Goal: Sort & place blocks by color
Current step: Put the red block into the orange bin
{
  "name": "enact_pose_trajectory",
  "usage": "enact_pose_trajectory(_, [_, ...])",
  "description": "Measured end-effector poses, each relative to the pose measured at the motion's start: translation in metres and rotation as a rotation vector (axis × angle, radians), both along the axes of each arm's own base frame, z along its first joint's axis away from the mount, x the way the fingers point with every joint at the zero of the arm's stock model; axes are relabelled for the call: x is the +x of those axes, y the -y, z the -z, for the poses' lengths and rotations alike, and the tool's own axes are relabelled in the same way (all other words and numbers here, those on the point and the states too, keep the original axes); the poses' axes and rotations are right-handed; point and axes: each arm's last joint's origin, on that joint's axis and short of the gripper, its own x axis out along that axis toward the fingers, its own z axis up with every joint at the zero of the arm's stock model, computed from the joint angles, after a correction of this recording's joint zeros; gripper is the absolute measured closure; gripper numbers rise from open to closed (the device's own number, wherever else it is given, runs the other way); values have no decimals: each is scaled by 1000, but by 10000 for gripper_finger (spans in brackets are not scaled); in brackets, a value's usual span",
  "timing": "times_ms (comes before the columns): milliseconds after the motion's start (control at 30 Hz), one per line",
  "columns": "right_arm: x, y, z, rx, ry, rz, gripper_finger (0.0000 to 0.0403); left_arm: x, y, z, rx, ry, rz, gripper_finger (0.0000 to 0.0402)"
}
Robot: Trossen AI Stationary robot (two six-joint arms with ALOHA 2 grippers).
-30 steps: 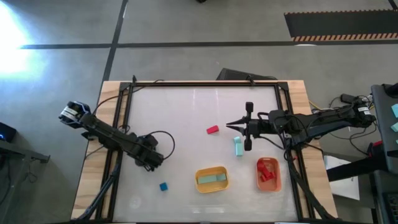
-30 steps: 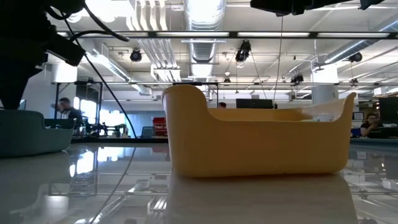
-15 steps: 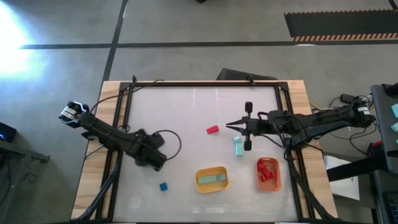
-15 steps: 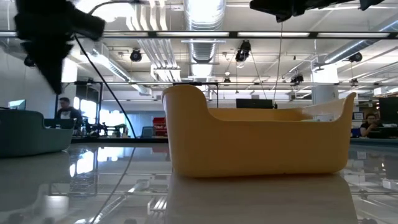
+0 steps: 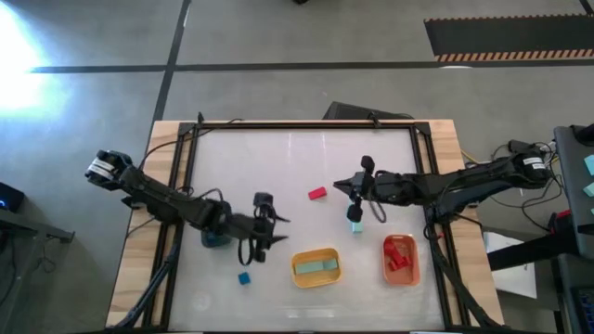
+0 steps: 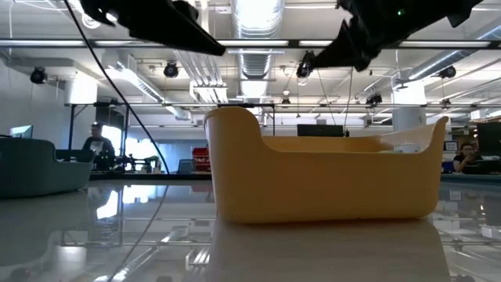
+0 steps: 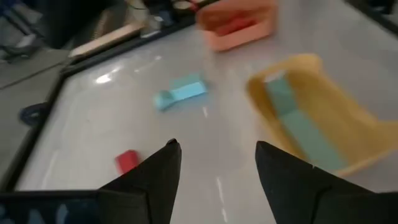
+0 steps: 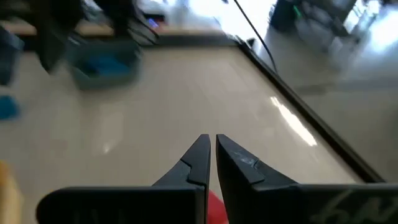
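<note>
My left gripper (image 5: pixel 271 232) hangs open above the table, between the grey-blue bin (image 5: pixel 215 239) and the yellow bin (image 5: pixel 316 267), with nothing between its fingers (image 7: pixel 163 167). A blue block (image 5: pixel 244 277) lies on the table near the front. My right gripper (image 5: pixel 342 185) is shut and empty, raised above the table beside a red block (image 5: pixel 317 194). Mint blocks (image 5: pixel 355 218) lie just in front of it. The yellow bin holds a mint block (image 7: pixel 292 112). The orange bin (image 5: pixel 400 260) holds red blocks. The grey-blue bin (image 8: pixel 102 65) holds blue blocks.
A black frame (image 5: pixel 306 123) runs around the white table top. The left arm's cable (image 5: pixel 243 250) loops over the table by the grey-blue bin. In the low view the yellow bin (image 6: pixel 321 180) fills the middle. People show in the room behind the table.
My left gripper has swung from pointing down over the grey-blue bin toward the table's right, tipping up nearly level and rolling; the bin now shows beside the arm. My right gripper has rolled and sunk a little, toward the red block.
</note>
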Motion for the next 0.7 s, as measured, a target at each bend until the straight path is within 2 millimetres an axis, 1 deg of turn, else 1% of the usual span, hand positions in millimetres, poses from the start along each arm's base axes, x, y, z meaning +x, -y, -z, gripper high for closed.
enact_pose_trajectory(67, [1, 3, 3, 24, -45, 57, 385, -1, -14, 3, 3, 39, -35, 211])
enact_pose_trajectory(200, [8, 9, 2, 84, -116, 122, 385, -6, -46, 12, -15, 107, -143, 211])
enact_pose_trajectory(367, [20, 18, 4, 73, -214, 150, 385, -15, -78, 12, -37, 216, -253, 211])
enact_pose_trajectory(533, [33, 31, 11, 39, -349, 136, 385, -26, -91, 7, -52, 305, -304, 211])
enact_pose_trajectory(700, [48, 47, 13, 88, -459, 36, 385, -32, -94, 10, -70, 306, -318, 211])
